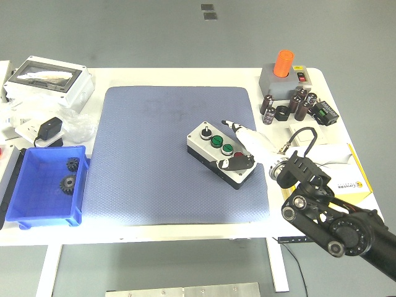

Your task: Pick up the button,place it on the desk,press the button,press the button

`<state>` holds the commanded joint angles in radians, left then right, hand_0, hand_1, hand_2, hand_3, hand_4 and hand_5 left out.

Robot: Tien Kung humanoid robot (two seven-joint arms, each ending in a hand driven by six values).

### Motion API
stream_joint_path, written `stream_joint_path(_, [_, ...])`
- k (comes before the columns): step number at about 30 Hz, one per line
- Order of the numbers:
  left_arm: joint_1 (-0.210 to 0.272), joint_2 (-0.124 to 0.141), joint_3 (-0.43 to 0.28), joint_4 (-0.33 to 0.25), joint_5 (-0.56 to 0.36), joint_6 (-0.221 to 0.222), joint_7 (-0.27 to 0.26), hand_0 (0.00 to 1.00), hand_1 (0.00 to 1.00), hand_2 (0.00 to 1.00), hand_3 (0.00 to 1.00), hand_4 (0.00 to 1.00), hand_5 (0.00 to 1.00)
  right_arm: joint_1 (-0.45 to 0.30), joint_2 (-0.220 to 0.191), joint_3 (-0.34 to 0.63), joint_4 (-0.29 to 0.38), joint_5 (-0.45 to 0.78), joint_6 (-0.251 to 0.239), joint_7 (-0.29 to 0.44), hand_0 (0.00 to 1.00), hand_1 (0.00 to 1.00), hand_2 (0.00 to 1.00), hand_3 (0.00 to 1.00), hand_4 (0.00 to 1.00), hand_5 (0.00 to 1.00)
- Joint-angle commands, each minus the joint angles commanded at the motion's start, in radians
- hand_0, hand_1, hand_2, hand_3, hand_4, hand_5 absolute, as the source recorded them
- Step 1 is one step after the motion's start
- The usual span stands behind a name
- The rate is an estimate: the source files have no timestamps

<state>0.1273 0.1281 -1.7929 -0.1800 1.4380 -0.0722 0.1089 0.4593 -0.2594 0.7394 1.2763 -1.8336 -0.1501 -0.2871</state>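
Head view: button box (219,153) sits flat on the blue mat (154,179), mid-right of the bench (185,232), so placing looks done. Right hand (244,145) is over the box's right end, holding nothing, white index finger extended past the far edge, thumb on the red button end. Left hand not visible. For the press: centre one fingertip over a single button, push straight down, avoid sideways load so the box doesn't skid, and don't catch the neighbouring green buttons (221,145).

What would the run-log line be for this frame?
stage: pressing | right hand: on button box, fingers over its right end | box: flat on blue mat | left hand: not in view
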Motion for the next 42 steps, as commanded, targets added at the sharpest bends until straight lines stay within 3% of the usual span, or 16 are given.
stream_joint_path(3, [0.0, 0.0, 0.0, 0.0, 0.0, 0.0, 0.0, 0.657, 0.658, 0.668, 0.774, 0.647, 0.486, 0.0, 0.001, 0.001, 0.0, -0.011, -0.002, -0.007, 0.889, 0.9, 0.969, 0.998, 0.981, 0.435])
stream_joint_path(4, [0.001, -0.001, 0.001, 0.0, -0.001, 0.0, 0.0, 0.657, 0.658, 0.668, 0.773, 0.647, 0.486, 0.002, 0.001, 0.001, 0.001, -0.027, -0.003, -0.018, 0.751, 0.819, 0.902, 0.998, 0.983, 0.435])
stream_joint_path(9, [0.001, -0.002, 0.008, 0.0, -0.008, -0.002, -0.003, 0.657, 0.658, 0.668, 0.773, 0.647, 0.486, 0.008, 0.006, -0.013, 0.006, -0.068, 0.001, -0.054, 0.751, 0.819, 0.902, 0.998, 0.983, 0.435])
stream_joint_path(10, [0.001, -0.002, 0.008, 0.0, -0.008, -0.002, -0.004, 0.656, 0.658, 0.668, 0.774, 0.647, 0.486, 0.01, 0.008, -0.018, 0.007, -0.074, 0.002, -0.06, 0.539, 0.708, 0.816, 0.998, 0.987, 0.443])
stream_joint_path(15, [0.0, -0.001, 0.013, 0.0, -0.011, -0.003, -0.007, 0.656, 0.658, 0.668, 0.774, 0.647, 0.486, 0.018, 0.013, -0.047, 0.006, -0.089, 0.01, -0.08, 0.539, 0.708, 0.816, 0.998, 0.987, 0.443])
stream_joint_path(16, [-0.001, -0.001, 0.014, 0.0, -0.011, -0.004, -0.007, 0.656, 0.658, 0.668, 0.774, 0.646, 0.485, 0.02, 0.014, -0.055, 0.006, -0.092, 0.012, -0.084, 0.391, 0.592, 0.718, 0.981, 0.982, 0.435])
stream_joint_path(21, [-0.002, 0.0, 0.019, 0.0, -0.013, -0.005, -0.011, 0.656, 0.658, 0.668, 0.774, 0.646, 0.485, 0.027, 0.018, -0.081, 0.004, -0.104, 0.013, -0.096, 0.391, 0.592, 0.718, 0.981, 0.982, 0.435])
stream_joint_path(22, [-0.002, 0.001, 0.02, 0.0, -0.013, -0.005, -0.013, 0.655, 0.657, 0.668, 0.774, 0.646, 0.485, 0.028, 0.018, -0.085, 0.004, -0.106, 0.011, -0.098, 0.273, 0.474, 0.591, 0.858, 0.865, 0.289])
stream_joint_path(27, [-0.005, 0.001, 0.029, 0.0, -0.019, -0.006, -0.022, 0.655, 0.657, 0.668, 0.774, 0.646, 0.485, 0.032, 0.02, -0.097, 0.001, -0.122, 0.003, -0.11, 0.273, 0.474, 0.591, 0.858, 0.865, 0.289])
stream_joint_path(28, [-0.006, 0.001, 0.031, 0.0, -0.022, -0.007, -0.024, 0.654, 0.657, 0.668, 0.774, 0.646, 0.482, 0.032, 0.021, -0.1, 0.0, -0.126, 0.001, -0.112, 0.252, 0.458, 0.567, 0.818, 0.856, 0.283])
stream_joint_path(33, [-0.007, -0.001, 0.048, 0.0, -0.033, -0.01, -0.039, 0.654, 0.657, 0.668, 0.774, 0.646, 0.482, 0.034, 0.022, -0.111, -0.004, -0.156, -0.007, -0.124, 0.252, 0.458, 0.567, 0.818, 0.856, 0.283])
stream_joint_path(34, [-0.007, -0.002, 0.052, 0.0, -0.037, -0.01, -0.043, 0.655, 0.657, 0.668, 0.776, 0.648, 0.482, 0.034, 0.022, -0.113, -0.004, -0.162, -0.009, -0.126, 0.226, 0.431, 0.507, 0.753, 0.805, 0.245])
stream_joint_path(39, [-0.006, -0.003, 0.079, 0.0, -0.056, -0.012, -0.066, 0.655, 0.657, 0.668, 0.776, 0.648, 0.482, 0.036, 0.023, -0.125, -0.006, -0.198, -0.011, -0.136, 0.226, 0.431, 0.507, 0.753, 0.805, 0.245])
stream_joint_path(40, [-0.006, -0.003, 0.085, 0.0, -0.06, -0.012, -0.07, 0.652, 0.657, 0.668, 0.776, 0.648, 0.48, 0.037, 0.023, -0.128, -0.008, -0.207, -0.012, -0.137, 0.179, 0.36, 0.415, 0.561, 0.443, 0.057])
stream_joint_path(42, [-0.006, -0.004, 0.09, 0.0, -0.063, -0.012, -0.075, 0.652, 0.657, 0.668, 0.776, 0.648, 0.48, 0.037, 0.023, -0.134, -0.01, -0.218, -0.014, -0.134, 0.179, 0.36, 0.415, 0.561, 0.443, 0.057])
